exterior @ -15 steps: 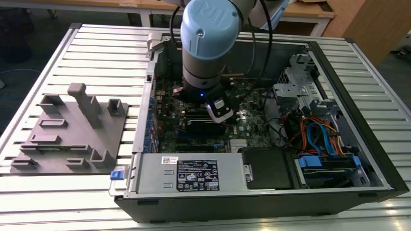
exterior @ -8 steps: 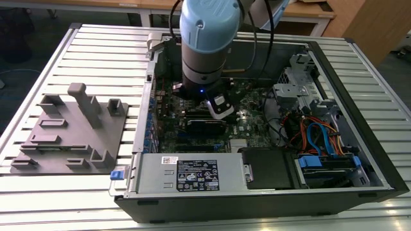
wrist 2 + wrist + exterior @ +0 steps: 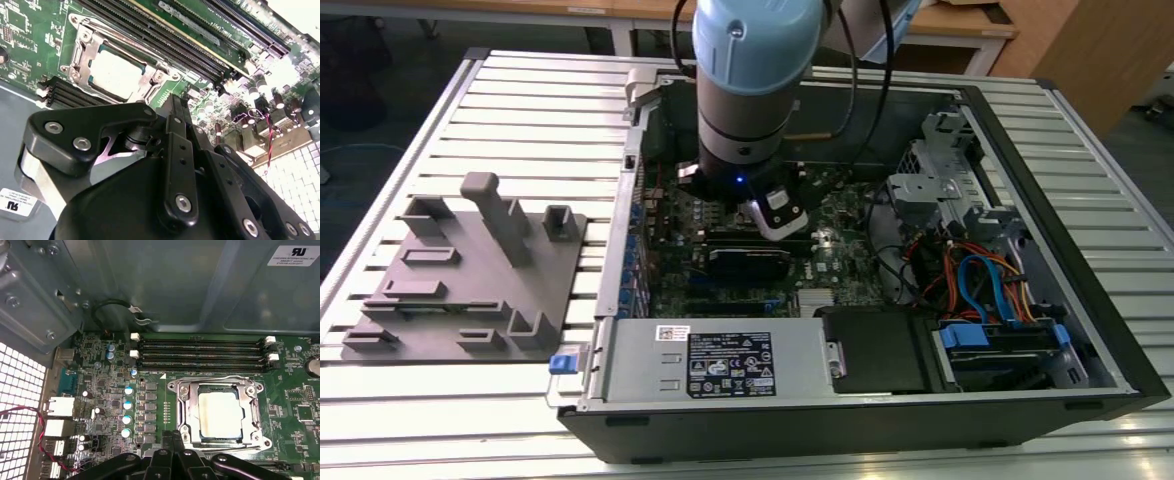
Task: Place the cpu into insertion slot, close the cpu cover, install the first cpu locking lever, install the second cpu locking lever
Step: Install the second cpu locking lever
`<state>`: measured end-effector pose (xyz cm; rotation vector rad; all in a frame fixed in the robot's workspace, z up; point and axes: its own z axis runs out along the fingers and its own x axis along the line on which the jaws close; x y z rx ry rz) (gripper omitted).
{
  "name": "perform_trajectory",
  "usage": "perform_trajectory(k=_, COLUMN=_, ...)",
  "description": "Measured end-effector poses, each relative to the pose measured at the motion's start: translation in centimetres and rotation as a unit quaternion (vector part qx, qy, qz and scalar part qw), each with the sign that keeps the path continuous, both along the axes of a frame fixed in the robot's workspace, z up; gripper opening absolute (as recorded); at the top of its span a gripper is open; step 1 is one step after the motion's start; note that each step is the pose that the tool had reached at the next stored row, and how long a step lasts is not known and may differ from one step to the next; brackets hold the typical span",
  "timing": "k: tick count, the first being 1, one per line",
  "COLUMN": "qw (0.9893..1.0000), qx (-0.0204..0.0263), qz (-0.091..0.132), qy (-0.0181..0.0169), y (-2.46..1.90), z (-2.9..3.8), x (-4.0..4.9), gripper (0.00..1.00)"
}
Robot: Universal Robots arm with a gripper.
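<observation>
The arm reaches down from above into an open computer case that lies on its side on a slatted tabletop. The tool hangs low over the green motherboard, its tip just beside the corner of the socket area. In both wrist views its black fingers come together at the tip with no gap visible and nothing between them, so the tool is clenched and empty.

The cpu, a flat square chip with a pale silver-grey top, sits inside the insertion slot; in the second wrist view the same chip lies square in its seat. The cpu cover, a thin silver frame with a cut-out centre, lies flat around the chip, its rim framing all four sides. Whether the thin locking levers along the frame are latched cannot be told.

Next to the socket run long black memory slots with white clips at their ends. A row of small blue-topped capacitors stands on the other side of the socket.

In the exterior view, a grey fixture block with upright posts lies on the tabletop on the exterior view's left, well apart from the case. A grey power supply with a label fills the near edge of the case, and blue and orange cables lie on the exterior view's right
</observation>
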<state>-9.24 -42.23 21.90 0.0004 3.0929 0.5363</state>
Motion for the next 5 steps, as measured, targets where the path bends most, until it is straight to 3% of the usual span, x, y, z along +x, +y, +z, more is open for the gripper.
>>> perform_trajectory(k=5, qw=1.0000, qx=-0.0001, qz=0.000, qy=0.0001, y=0.00, z=0.00, x=0.07, gripper=0.10)
